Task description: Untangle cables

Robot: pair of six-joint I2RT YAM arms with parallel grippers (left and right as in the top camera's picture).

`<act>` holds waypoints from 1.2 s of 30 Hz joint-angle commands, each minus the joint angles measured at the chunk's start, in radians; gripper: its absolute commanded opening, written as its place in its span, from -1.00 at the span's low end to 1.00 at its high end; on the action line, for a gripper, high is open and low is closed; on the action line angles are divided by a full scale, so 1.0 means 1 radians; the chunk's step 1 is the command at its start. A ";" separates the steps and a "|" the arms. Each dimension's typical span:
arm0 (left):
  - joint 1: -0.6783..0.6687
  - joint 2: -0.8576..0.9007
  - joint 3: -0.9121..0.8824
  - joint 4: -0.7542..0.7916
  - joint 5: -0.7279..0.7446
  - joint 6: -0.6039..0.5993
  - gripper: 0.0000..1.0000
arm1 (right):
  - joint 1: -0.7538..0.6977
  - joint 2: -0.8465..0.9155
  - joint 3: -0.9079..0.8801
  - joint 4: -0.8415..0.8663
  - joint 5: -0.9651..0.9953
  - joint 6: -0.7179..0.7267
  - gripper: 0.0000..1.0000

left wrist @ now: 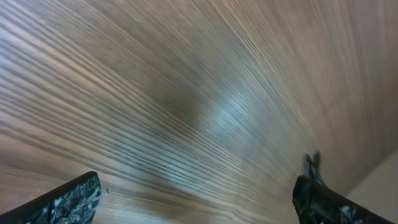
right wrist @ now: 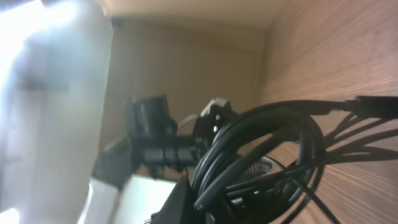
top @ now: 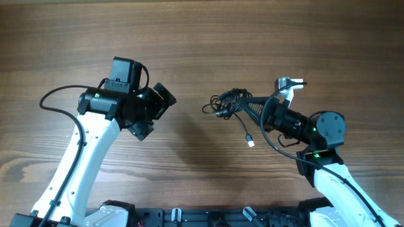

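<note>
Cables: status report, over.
Left gripper open, apart from the cables. Right gripper shut on the cables, bundle knotted. One silvery plug trailing loose. Nothing blocking.

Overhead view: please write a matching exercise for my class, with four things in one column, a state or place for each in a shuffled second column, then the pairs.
Things
1. left gripper
2. right gripper
3. cables
4. silvery plug

States or places
A. bunched in a knot
B. fingers wide open, holding nothing
C. at the end of a loose cord trailing from the knot
D. fingers shut on the knot

Pairs: 1-B, 2-D, 3-A, 4-C
</note>
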 commanded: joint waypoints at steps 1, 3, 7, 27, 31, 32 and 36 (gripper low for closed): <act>-0.032 -0.021 -0.004 0.021 0.146 0.250 1.00 | 0.005 -0.005 0.010 -0.047 0.089 0.328 -0.70; -0.061 -0.021 -0.004 0.005 0.199 0.385 1.00 | 0.005 -0.005 0.010 -0.100 0.105 0.484 -0.74; -0.142 -0.019 -0.004 0.026 0.212 0.434 1.00 | 0.005 -0.005 0.010 -0.116 0.194 0.485 -0.91; -0.410 0.027 -0.046 0.213 0.017 0.324 1.00 | -0.109 -0.005 0.010 -0.171 0.352 0.485 -0.91; -0.353 -0.016 -0.137 0.394 0.064 0.246 0.93 | -0.173 -0.005 0.010 -0.282 0.272 0.484 -0.91; -0.340 -0.053 -0.166 0.422 0.063 0.246 0.89 | -0.192 -0.005 0.010 -0.313 0.257 0.480 -0.91; -0.349 -0.299 -0.322 0.502 0.010 0.207 0.84 | -0.228 -0.005 0.010 -0.351 0.244 0.375 -0.92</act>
